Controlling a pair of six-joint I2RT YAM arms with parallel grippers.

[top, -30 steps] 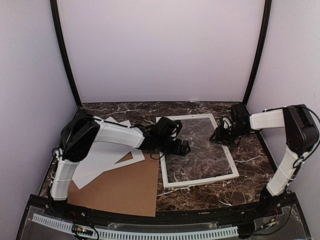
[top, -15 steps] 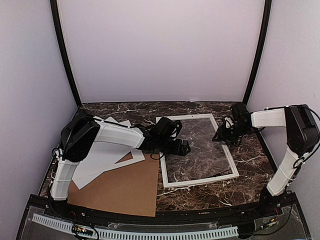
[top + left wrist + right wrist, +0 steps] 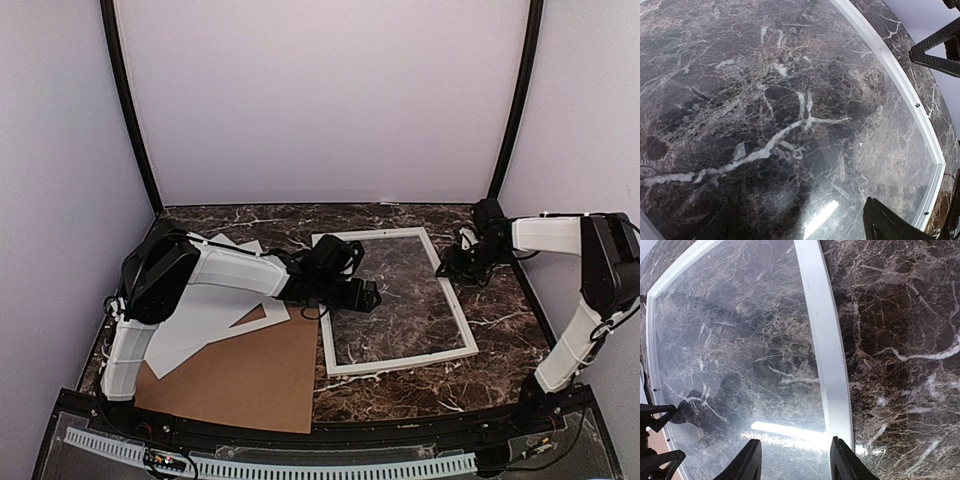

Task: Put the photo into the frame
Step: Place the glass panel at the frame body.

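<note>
The right end effector (image 3: 452, 266) has drawn back toward 2 o'clock over the past second, its arm straightening along the table's far right side, while the left arm has held its place. We see the right end effector's two dark fingers (image 3: 751, 460) standing apart and released, clamped on nothing; in its wrist view one white rail runs down toward the right-hand finger, and whether they touch we cannot tell. From overhead it sits low at the 2 o'clock side of the frame (image 3: 398, 361), just beside the right rail.

The left end effector (image 3: 365, 295) is spread wide and empty as well. Its fingers (image 3: 935, 50) show only at the edges of the wrist view, with the clear pane and the marble pattern beneath it filling the picture between them. Overhead, it lies at the frame's 9 o'clock rail, reaching in over the pane.

The frame lies flat on the dark marbled table (image 3: 420, 395), a little toward 3 o'clock of centre, turned slightly so that its far rail tilts. Its see-through centre shows the table through it, and a streak of light glints on the pane.

At the frame's 8 o'clock a brown cardboard sheet (image 3: 250, 375) lies flat, its corner close to the left rail. White sheets (image 3: 200, 315) fan out at 9 o'clock, partly under the left arm and overlapping the cardboard's far edge.
</note>
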